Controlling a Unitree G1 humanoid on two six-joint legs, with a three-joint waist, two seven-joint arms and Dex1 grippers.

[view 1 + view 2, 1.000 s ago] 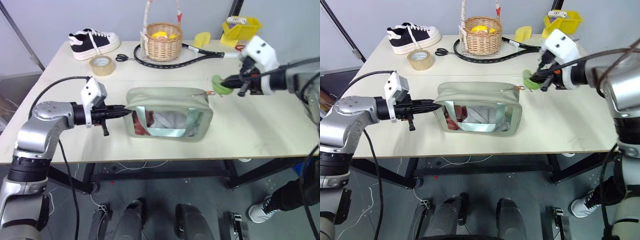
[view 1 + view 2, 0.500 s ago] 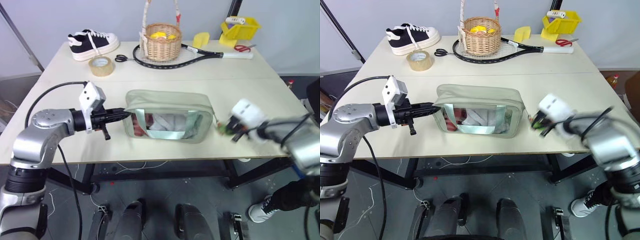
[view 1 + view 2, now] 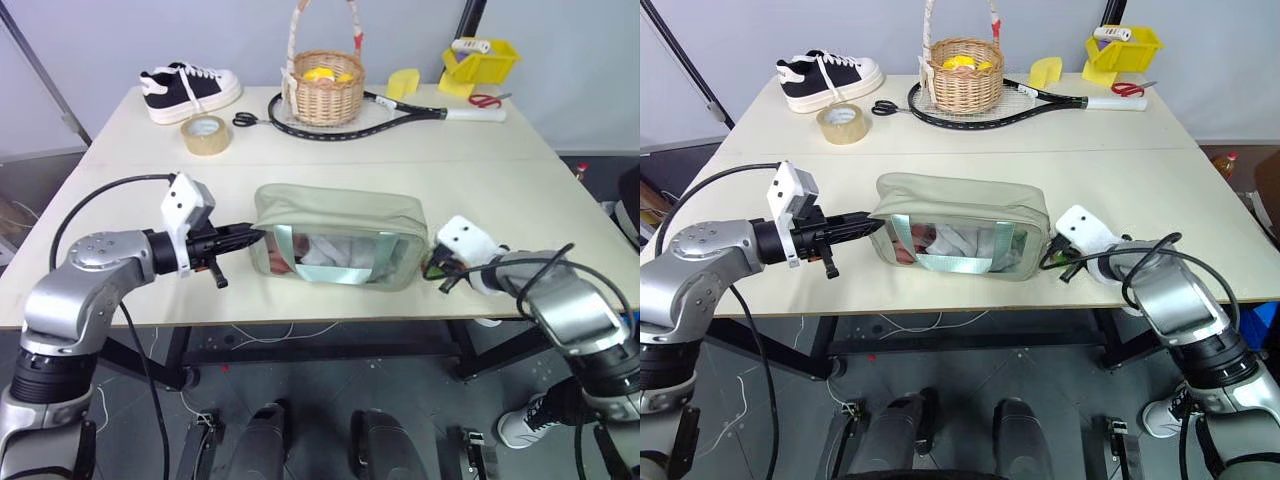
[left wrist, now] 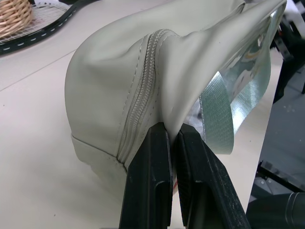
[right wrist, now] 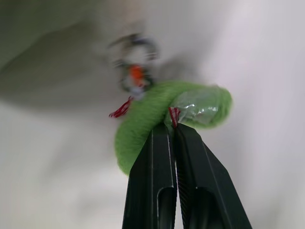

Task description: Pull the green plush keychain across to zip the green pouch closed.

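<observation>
Pouch: green pouch [image 3: 338,236] lies near table's [image 3: 560,190] front edge, midway along it. Left gripper [image 3: 250,237] at pouch's left end, right gripper [image 3: 434,270] at its right end.

Left wrist view: fingers [image 4: 151,181] pressed together, pinching pouch fabric beside zip.

Right wrist view: fingers [image 5: 155,181] nearly together, pinching green plush keychain [image 5: 157,114], which hangs at pouch's right end.

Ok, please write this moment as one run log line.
left end effector: shut on pale sage-green fabric pouch end | right end effector: shut on bright-green fuzzy plush keychain | zipper: looks closed
</observation>
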